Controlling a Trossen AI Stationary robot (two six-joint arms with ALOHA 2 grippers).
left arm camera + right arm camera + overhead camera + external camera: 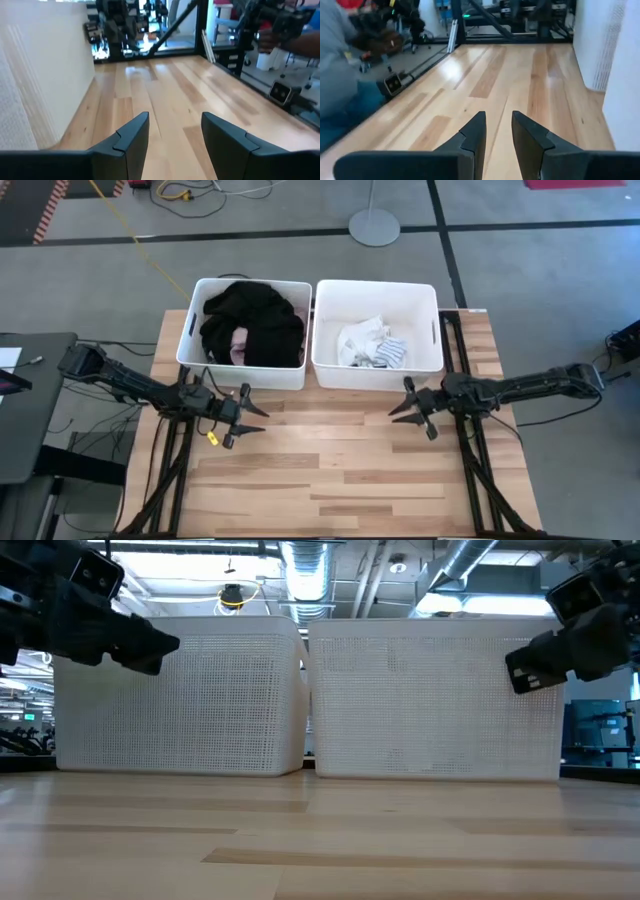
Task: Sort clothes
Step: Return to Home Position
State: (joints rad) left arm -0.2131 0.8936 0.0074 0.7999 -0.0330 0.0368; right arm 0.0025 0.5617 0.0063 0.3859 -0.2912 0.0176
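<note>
Wooden surface (330, 470) carries two white bins side by side at far edge. Left bin (245, 375): black garment (255, 320) heaped over dusty-pink one (239, 346). Right bin (375, 378): white socks (362, 338), striped sock (394, 352) at their right. Left hand (252, 402) hovers just in front of left bin, fingers spread, empty. Right hand (400, 398) hovers in front of right bin, fingers apart, empty.

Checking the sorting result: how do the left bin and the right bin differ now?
The left bin holds dark clothes, a black heap with a pink piece showing; the right bin holds light ones, white pieces and a striped sock. The left bin's heap nearly fills it; the right bin's small pile leaves bare floor. Both are white, rectangular, side by side.
</note>
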